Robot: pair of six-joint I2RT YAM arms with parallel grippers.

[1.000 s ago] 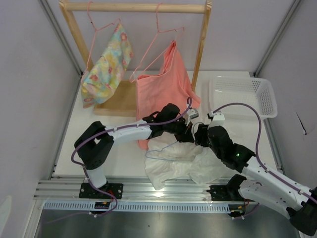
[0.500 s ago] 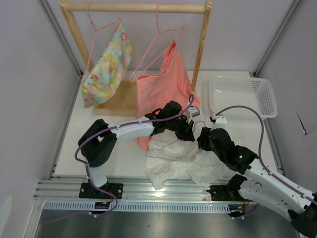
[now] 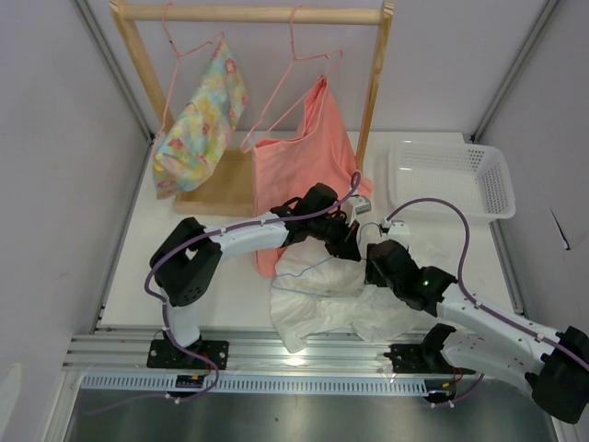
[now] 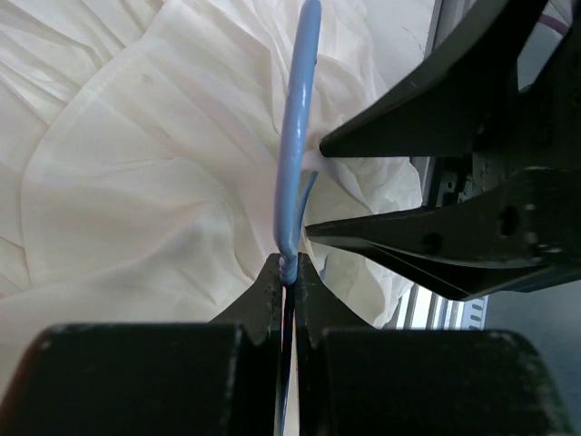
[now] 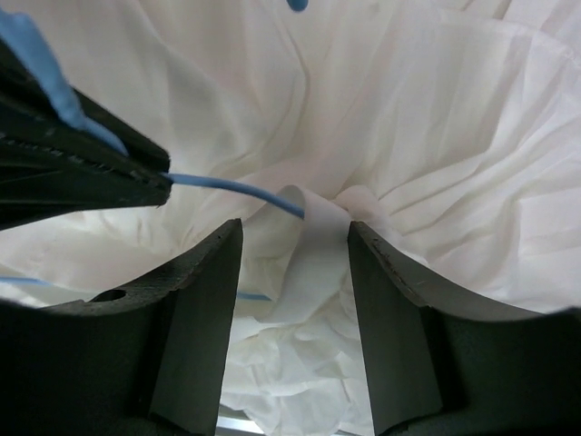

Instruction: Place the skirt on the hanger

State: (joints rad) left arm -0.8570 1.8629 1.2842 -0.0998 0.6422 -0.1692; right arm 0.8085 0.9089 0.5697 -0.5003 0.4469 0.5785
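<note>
Left gripper: clenched on the hanger. Its jaws meet on the light blue wire with no gap showing.

Step in hand, as I judge it: feed the skirt onto the hanger wire.

1. I hold the wire rigid with the left gripper so the free end does not swing.
2. I close the right gripper only on the narrow raised fold, not on the wire or on the heaped cloth beneath it. The fabric is thin and slack, so a shallow pinch is likely to slip.
3. I then draw the fold along the wire, not across it, to avoid dragging the hanger out of my left grip.

Right gripper: partly open and grasping nothing. Its fingers straddle the raised fold of white fabric, which stands where the blue wire passes through the opening. The fold lies just beside one pad, but I cannot tell whether they touch.

The skirt lies crumpled on the table directly under both grippers, near the front edge. The hanger rests on it, with its far end lifted in my left grip. The salmon garment hangs just behind.
</note>
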